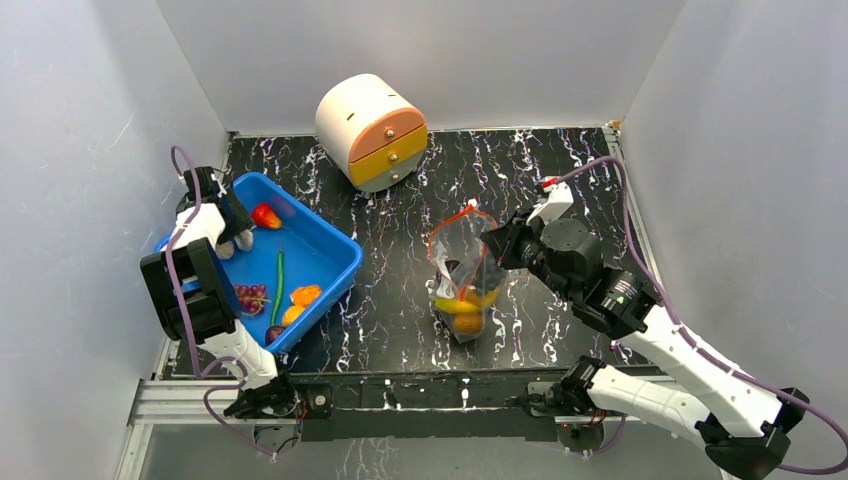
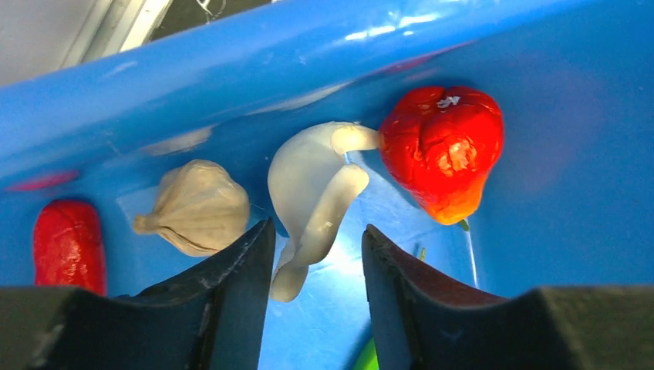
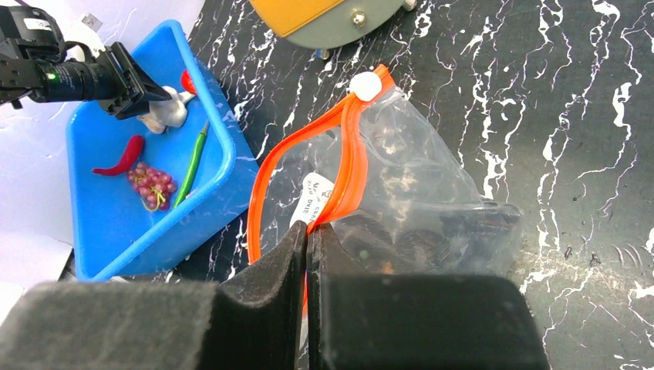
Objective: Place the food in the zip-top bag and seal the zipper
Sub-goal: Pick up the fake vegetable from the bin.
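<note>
My left gripper hangs low in a corner of the blue bin, its wall close ahead. A garlic bulb crowds one finger, and a red fruit lies near the other. Between bin and bag the table is bare. My right gripper pinches the bag's rim; its mouth gapes open.

Robotics lab test cell: white walls enclose a black marbled table with left arm and right arm bolted on.
</note>
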You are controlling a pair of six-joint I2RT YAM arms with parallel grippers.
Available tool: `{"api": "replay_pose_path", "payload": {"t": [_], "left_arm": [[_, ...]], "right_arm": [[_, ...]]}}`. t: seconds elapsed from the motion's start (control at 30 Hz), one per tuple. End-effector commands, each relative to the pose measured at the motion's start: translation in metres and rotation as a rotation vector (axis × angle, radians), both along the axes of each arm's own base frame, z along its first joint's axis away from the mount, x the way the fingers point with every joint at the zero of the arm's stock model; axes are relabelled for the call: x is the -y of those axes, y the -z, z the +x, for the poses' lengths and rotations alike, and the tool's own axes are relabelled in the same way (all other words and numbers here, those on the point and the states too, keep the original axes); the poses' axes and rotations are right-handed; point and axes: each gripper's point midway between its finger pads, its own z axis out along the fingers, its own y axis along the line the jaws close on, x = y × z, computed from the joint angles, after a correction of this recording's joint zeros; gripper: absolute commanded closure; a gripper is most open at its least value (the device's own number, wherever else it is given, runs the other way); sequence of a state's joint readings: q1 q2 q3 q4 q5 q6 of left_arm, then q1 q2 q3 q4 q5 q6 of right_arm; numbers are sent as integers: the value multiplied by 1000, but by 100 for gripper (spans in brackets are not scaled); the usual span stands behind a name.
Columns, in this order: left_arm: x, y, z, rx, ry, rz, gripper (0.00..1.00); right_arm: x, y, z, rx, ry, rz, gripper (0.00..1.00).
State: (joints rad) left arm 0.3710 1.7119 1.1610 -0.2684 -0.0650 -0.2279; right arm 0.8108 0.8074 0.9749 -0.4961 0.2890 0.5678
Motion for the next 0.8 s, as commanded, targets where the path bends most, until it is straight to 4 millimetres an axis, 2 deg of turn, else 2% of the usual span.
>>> {"api": "replay_pose_path", "payload": {"t": [0.0, 0.1, 0.17, 0.23, 0.37, 0.63, 0.73, 0.77], "left_arm": [[13, -12, 4, 63, 33, -61, 58], [14, -12, 4, 62, 33, -64, 66], [9, -18, -2, 36, 5, -39, 92], [6, -29, -5, 48, -9, -17, 100], [8, -54, -12, 113, -41, 2, 100], [12, -90, -27, 191, -97, 14, 100], [20, -106, -29, 241, -95, -18, 100], [26, -116, -29, 277, -81, -30, 100]], "right_arm": [[-6, -44, 4, 98, -3, 113, 100], [-8, -44, 2, 90, -13, 127, 100], [-11, -42, 1, 81, -23, 131, 100], [-11, -42, 1, 79, -27, 132, 100], [-9, -42, 0, 79, -21, 133, 100], [-13, -36, 0, 62, -35, 124, 100], [-15, -31, -1, 47, -40, 121, 100], [-15, -29, -1, 39, -41, 124, 100]]}}
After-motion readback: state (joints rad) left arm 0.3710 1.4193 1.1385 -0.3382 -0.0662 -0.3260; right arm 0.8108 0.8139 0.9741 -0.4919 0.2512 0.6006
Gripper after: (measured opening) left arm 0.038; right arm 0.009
